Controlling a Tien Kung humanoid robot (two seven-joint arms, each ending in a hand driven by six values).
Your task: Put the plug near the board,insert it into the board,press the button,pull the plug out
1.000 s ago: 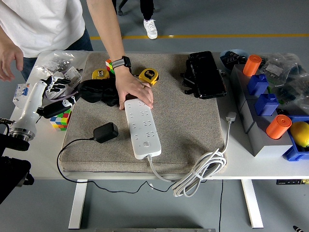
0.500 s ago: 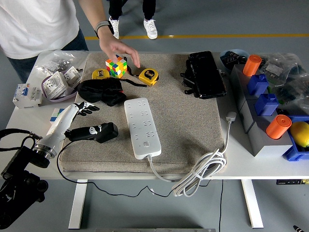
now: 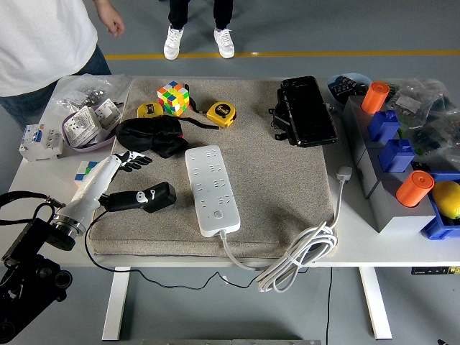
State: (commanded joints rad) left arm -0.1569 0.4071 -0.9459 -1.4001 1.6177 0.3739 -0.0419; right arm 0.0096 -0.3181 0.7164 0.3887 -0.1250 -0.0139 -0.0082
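Left of the beige mat (image 3: 251, 194), at the table's (image 3: 402, 248) left end: a shallow bowl (image 3: 77, 141) full of small white boxy parts, with a clear plastic bag (image 3: 79, 93) behind it and a white breaker-type block (image 3: 32, 140) left of the bowl. The person (image 3: 43, 43) in a white shirt stands beyond that corner, hands off the table. The left hand (image 3: 133, 198), white forearm and black fingers, lies on the mat's left edge with its fingers spread and its thumb at the plug (image 3: 157, 196), a black boxy adapter; the thin black cable (image 3: 93, 248) loops off the mat's front-left. A cube toy (image 3: 84, 171) is half hidden beside the forearm. On the mat: a crumpled black cloth pouch (image 3: 152, 136), a yellow tape measure (image 3: 149, 110), a colourful puzzle cube (image 3: 173, 98), a second tape measure (image 3: 221, 113). The board (image 3: 211, 188), a long white plastic power strip, lies mid-mat just right of the plug, not touching; its thick white cord (image 3: 298, 255) coils at the mat's front-right. A black flat case (image 3: 305, 111) sits at the mat's back-right. Right of the mat: a grey box (image 3: 377, 187) with blue blocks (image 3: 392, 140) and orange cylinders (image 3: 413, 188); a blue tray (image 3: 438, 226) holds a yellow rounded thing (image 3: 447, 198). No right hand visible.
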